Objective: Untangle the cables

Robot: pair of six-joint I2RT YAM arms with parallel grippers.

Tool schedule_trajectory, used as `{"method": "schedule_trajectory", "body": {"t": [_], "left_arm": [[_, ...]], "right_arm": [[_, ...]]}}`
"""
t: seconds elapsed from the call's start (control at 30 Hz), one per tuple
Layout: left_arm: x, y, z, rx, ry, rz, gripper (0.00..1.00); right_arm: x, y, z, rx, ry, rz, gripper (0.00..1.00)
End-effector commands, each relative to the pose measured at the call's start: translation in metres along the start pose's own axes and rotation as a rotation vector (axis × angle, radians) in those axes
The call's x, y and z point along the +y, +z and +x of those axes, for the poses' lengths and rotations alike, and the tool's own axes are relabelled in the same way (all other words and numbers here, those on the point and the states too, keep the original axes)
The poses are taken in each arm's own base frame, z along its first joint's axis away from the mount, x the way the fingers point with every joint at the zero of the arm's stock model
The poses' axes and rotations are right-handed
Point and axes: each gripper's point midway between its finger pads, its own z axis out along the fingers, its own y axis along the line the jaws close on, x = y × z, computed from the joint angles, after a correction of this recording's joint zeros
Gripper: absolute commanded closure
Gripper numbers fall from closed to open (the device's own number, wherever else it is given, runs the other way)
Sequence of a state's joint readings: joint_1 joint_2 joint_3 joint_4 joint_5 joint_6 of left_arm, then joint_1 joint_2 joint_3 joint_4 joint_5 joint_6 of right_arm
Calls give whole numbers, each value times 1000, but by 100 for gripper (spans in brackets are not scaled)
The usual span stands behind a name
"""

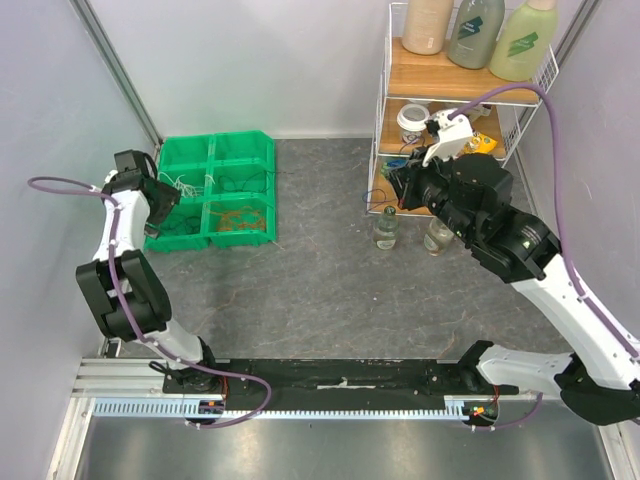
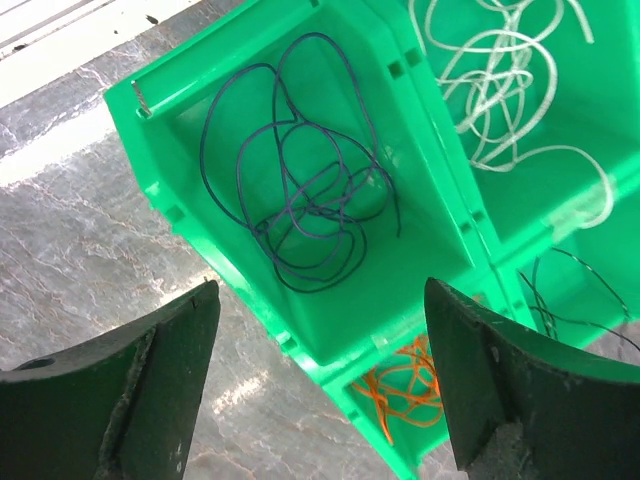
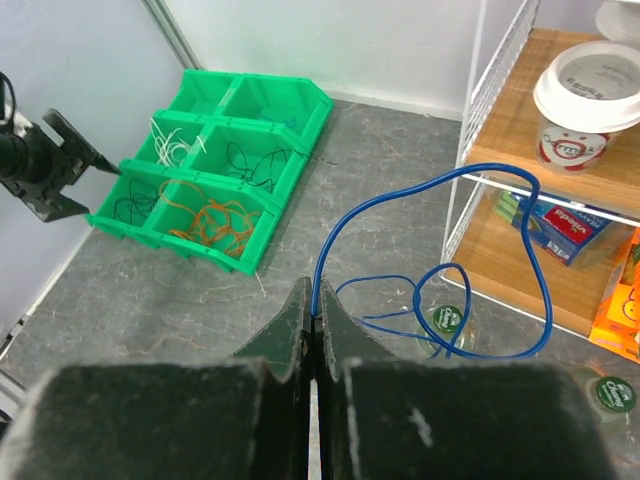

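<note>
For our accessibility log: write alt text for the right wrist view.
The right gripper, jaws shut, pinches a blue cable that loops up in front of a wire shelf rack. At left, a green compartment bin holds white cables, black cables and orange cables.

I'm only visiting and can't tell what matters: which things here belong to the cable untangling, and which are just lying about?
Job: blue cable pinched in the right gripper; open left gripper; green bins holding dark blue cables, white cables, orange cables, black cables.
Lying about: wire shelf, bottles, paper cup, boxes, jars on the table.
</note>
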State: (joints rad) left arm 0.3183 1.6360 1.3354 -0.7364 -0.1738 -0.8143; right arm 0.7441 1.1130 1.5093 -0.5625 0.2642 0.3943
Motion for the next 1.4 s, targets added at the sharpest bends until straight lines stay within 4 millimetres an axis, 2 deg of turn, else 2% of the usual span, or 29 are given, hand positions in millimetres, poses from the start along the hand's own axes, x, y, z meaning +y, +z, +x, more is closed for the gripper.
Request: {"method": "schedule_trajectory", "body": {"t": [0.0, 0.1, 0.17, 0.2, 0.33, 0.43, 0.5, 0.6, 0.67, 0.77, 0.87, 0.97, 1.07, 1.2, 1.27, 1.37], "left_arm": [[-24, -45, 3, -21, 47, 131, 13], [-55, -69, 42, 15, 193, 267, 22], [-74, -91, 72, 32, 308, 360, 23], [-88, -106, 95, 47, 400, 428, 23], [-113, -145, 137, 59, 609, 690, 22], [-122, -167, 169, 109, 741, 863, 22], [-121, -171, 188, 146, 795, 914, 22], [-117, -172, 210, 216, 814, 971, 23], [-114, -169, 229, 272, 854, 982, 23], [-107, -165, 257, 351, 933, 987, 23], [-100, -170, 284, 404, 1012, 1011, 25], [-92, -172, 304, 441, 1071, 1018, 25], [-83, -172, 328, 459, 1165, 991, 23], [-54, -156, 362, 502, 1291, 840, 9], [-36, -153, 381, 519, 1374, 793, 7], [-18, -154, 398, 501, 1472, 756, 4]], "right_arm": [[22, 19, 23, 83, -66, -122, 100], [47, 33, 47, 165, -95, -261, 100], [58, 45, 76, 253, -118, -334, 100], [62, 48, 91, 301, -126, -369, 100], [68, 58, 166, 533, -143, -448, 100], [62, 60, 226, 707, -140, -447, 100], [56, 58, 261, 811, -146, -445, 100], [47, 57, 283, 861, -138, -400, 98], [44, 57, 289, 882, -135, -392, 84], [43, 55, 291, 889, -125, -382, 56], [37, 49, 291, 885, -128, -358, 36], [19, 42, 288, 864, -148, -257, 27], [-7, 39, 268, 758, -133, -102, 20], [-46, 32, 237, 631, -76, 72, 17], [-62, 28, 229, 599, -46, 121, 16], [-78, 23, 226, 575, -9, 159, 16]]}}
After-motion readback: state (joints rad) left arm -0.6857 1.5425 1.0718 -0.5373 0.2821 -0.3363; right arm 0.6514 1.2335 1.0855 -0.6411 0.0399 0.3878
